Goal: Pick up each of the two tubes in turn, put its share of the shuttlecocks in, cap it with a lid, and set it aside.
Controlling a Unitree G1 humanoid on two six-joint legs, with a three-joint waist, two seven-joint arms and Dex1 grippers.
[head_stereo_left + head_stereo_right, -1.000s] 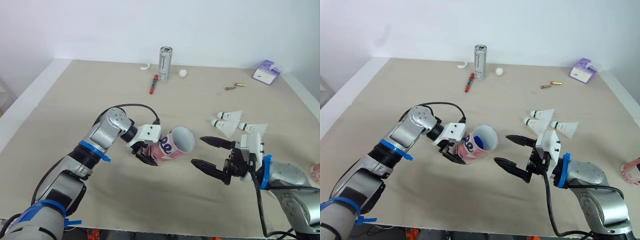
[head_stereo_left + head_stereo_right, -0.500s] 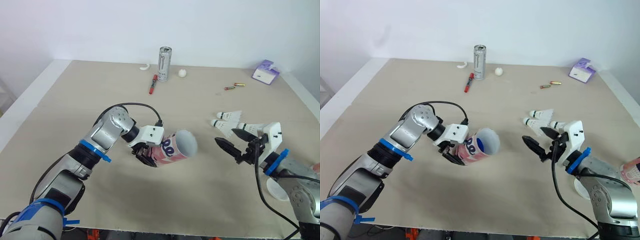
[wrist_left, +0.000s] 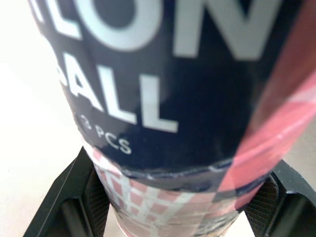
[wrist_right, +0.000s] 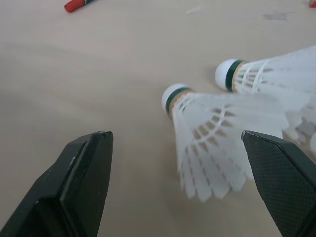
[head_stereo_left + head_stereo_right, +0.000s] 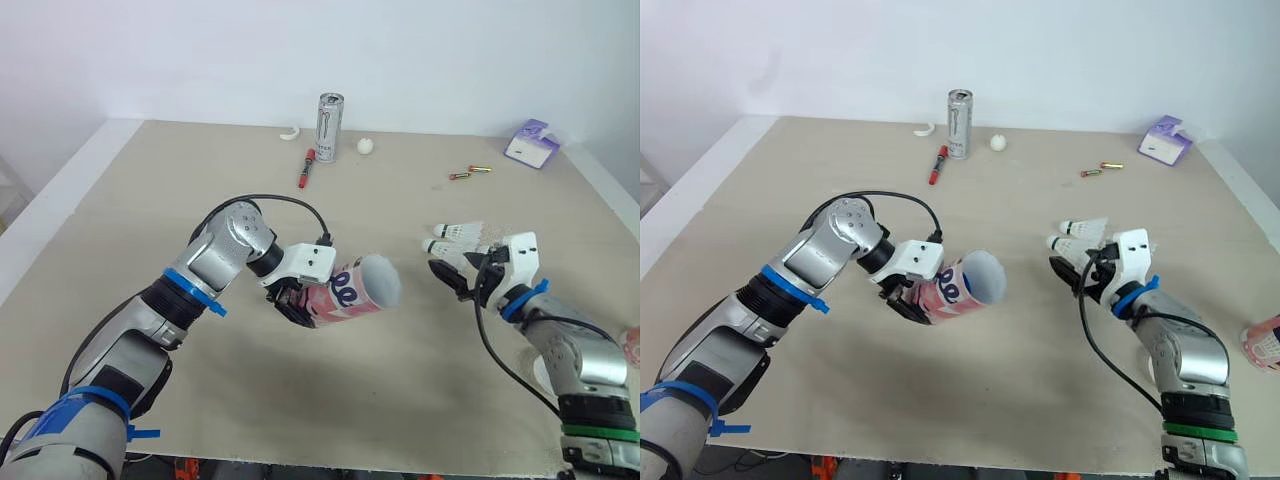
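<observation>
Pink-and-blue tube (image 5: 352, 291) sits clamped between the left gripper (image 5: 298, 308) fingers (open mouth pointing right). Right of the tube, the right gripper (image 5: 453, 272) spreads wide, empty, just beside the shuttlecocks (image 4: 207, 143).

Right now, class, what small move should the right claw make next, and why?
Probably ease the right claw forward and close on the nearest shuttlecock: the claw is open, the shuttlecock lies just ahead of it, untouched, and the left claw holds the tube with its mouth open.
</observation>
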